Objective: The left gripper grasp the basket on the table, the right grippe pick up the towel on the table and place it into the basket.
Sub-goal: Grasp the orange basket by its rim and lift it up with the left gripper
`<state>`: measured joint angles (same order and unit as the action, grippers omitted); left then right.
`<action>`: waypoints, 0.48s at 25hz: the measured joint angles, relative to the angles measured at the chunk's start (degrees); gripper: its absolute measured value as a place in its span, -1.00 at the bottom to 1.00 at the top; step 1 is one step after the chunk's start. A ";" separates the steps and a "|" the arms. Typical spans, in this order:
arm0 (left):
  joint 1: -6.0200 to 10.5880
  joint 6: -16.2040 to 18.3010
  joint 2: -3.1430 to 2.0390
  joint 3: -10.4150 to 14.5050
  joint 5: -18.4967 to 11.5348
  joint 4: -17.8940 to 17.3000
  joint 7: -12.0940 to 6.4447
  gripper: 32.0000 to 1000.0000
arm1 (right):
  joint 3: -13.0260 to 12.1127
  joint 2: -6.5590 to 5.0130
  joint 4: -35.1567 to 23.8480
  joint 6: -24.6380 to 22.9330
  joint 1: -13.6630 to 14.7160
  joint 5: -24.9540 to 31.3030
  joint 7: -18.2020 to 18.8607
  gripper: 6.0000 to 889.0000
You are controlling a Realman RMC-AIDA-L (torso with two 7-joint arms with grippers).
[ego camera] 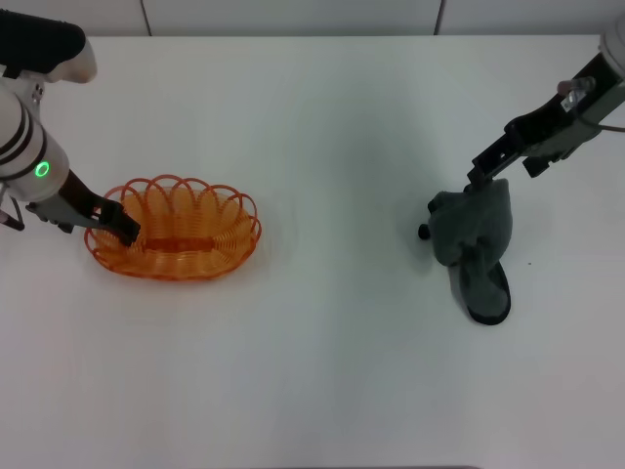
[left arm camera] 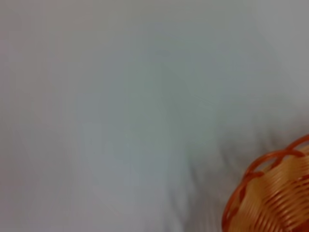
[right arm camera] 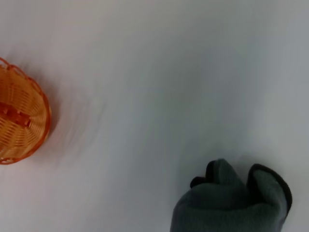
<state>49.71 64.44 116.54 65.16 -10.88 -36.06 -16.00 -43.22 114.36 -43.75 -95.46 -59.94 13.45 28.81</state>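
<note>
Bench (ego camera: 322, 127): white, fills nearly the whole head view and carries both task things, which lie well apart.
Basket (ego camera: 176, 230): orange wire oval at the left of the head view, upright on the bench and empty.
Towel (ego camera: 476, 239): grey-green, right of centre in the head view, bunched and lying wholly on the bench, not yet lifted or carried across.
Left hand (ego camera: 122, 225): at the basket's left end, fingers open at the rim.
Right hand (ego camera: 488, 176): at the towel's upper edge in the head view, open above the cloth where it gathers, not yet gripping it.
</note>
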 joint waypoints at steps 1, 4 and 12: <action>0.07 -0.30 0.00 -0.14 -0.02 0.38 -0.16 0.75 | 0.00 0.00 0.13 0.06 0.00 0.00 0.01 0.97; 0.34 -1.32 0.00 -0.20 -0.02 1.53 -0.30 0.74 | -0.01 -0.01 0.33 0.15 0.00 0.00 0.02 0.97; 0.84 -2.80 0.11 -0.21 -0.02 3.23 -0.41 0.74 | -0.02 -0.01 0.34 0.21 -0.09 0.17 0.02 0.97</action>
<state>50.55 61.65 116.65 64.94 -10.90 -32.84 -16.41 -43.24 114.35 -43.41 -95.25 -60.03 13.62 28.83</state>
